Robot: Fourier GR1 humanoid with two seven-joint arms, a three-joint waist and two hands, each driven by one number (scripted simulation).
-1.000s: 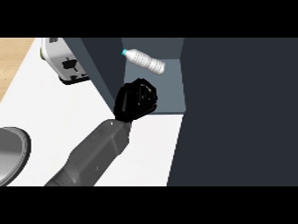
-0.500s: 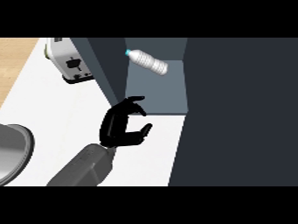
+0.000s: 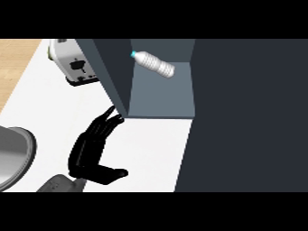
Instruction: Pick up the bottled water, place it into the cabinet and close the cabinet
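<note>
The bottled water (image 3: 155, 65), clear with a light blue cap, lies tilted inside the grey cabinet (image 3: 160, 97) near its back. The cabinet's left side wall runs from the top of the view down to its near edge. My left hand (image 3: 89, 149) is on the white counter just below and left of that edge. Its fingers are straight and their tips are at the wall's near end, with the thumb sticking out to the right. It holds nothing. The right hand does not show.
A white toaster (image 3: 73, 63) stands beyond the cabinet's left side wall at the upper left. A metal pot (image 3: 3, 158) fills the lower left corner. The cabinet's open dark door covers the right half. Wooden floor (image 3: 9, 63) lies past the counter's left edge.
The left hand has drawn back from the cabinet's opening toward the lower edge. Its curled fingers have straightened and are now at the near end of the cabinet's left side wall. The bottle has not moved.
</note>
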